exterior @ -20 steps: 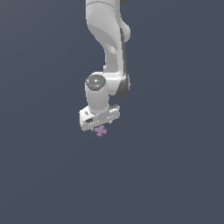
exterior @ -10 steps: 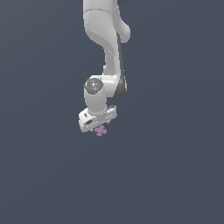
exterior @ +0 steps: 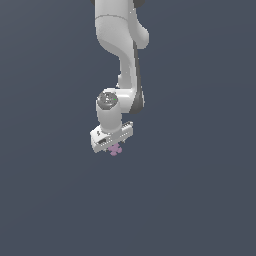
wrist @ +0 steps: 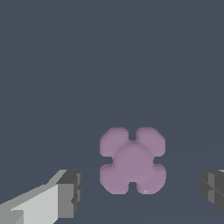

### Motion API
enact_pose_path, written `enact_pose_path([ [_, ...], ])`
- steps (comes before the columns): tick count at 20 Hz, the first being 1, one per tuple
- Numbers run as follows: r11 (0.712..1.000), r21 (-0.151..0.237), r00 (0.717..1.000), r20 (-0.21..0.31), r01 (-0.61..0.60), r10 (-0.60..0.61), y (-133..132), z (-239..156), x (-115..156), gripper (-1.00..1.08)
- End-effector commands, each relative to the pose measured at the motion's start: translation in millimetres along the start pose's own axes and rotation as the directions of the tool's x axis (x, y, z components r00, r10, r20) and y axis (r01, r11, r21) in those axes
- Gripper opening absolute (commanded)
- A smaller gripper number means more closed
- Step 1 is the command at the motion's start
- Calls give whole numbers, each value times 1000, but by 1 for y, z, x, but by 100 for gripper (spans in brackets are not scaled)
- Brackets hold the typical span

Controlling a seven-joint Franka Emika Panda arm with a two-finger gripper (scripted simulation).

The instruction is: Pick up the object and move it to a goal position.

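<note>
The object is a small pale purple clover-shaped flat piece lying on the dark grey floor. In the wrist view it sits between my two dark fingertips, with a clear gap on each side. In the exterior view the object peeks out just under the white hand. My gripper is open, straight above the piece and close to it, touching nothing.
The white arm reaches down from the top of the exterior view. A plain dark grey floor surrounds the object on all sides. No goal marker shows.
The hand has drifted slightly toward the exterior view's left and a little lower. The purple piece has stayed where it was.
</note>
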State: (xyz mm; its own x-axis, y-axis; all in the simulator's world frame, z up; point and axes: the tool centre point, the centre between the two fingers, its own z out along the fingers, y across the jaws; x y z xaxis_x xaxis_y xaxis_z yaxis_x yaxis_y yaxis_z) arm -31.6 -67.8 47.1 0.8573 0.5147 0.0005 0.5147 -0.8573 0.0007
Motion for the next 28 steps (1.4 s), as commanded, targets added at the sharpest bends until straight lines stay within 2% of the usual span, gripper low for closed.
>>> enact_pose_path([
  [1,1000,1,1000,1,1,-1,-1,11,-1,100],
  [6,1000,1,1000,1,3,-3,-1,33,-1,100],
  [11,1000,1,1000,0,4,-4,0,40,0,100],
  [12,1000,1,1000,0,4,-4,0,40,0,-100],
  [28,1000,1,1000,0,7,-7,-2,29,-2,-100],
])
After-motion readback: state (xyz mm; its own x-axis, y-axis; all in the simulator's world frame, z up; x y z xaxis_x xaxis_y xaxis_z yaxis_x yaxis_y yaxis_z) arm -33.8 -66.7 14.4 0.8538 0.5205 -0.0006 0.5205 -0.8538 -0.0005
